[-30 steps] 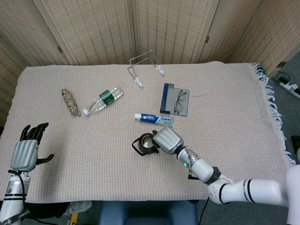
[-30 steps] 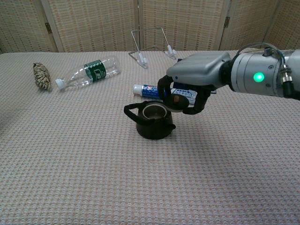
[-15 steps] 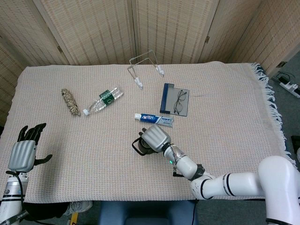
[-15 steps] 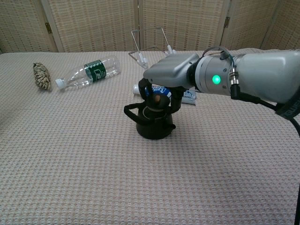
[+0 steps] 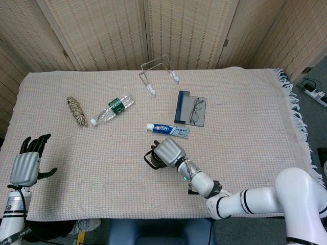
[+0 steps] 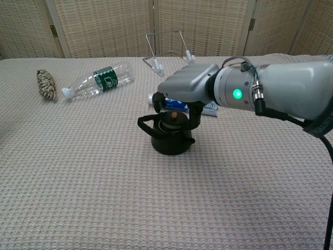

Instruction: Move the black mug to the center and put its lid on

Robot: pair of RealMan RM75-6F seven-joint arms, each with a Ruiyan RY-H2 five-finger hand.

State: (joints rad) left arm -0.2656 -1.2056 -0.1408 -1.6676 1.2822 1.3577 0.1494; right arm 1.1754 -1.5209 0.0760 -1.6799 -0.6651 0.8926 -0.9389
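Black mug (image 6: 170, 139) upright near table centre, handle toward robot's left; open cloth (image 5: 245, 153) around it, toothpaste tube (image 5: 167, 129) just behind. Lid (image 6: 172, 119) seated on mug mouth, pinched by right hand (image 6: 182, 91) from above. Left hand (image 5: 25, 166) spread, holding nothing, at near-left table edge

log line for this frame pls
phase: lid placement | right hand: holds lid on black mug | left hand: open, idle
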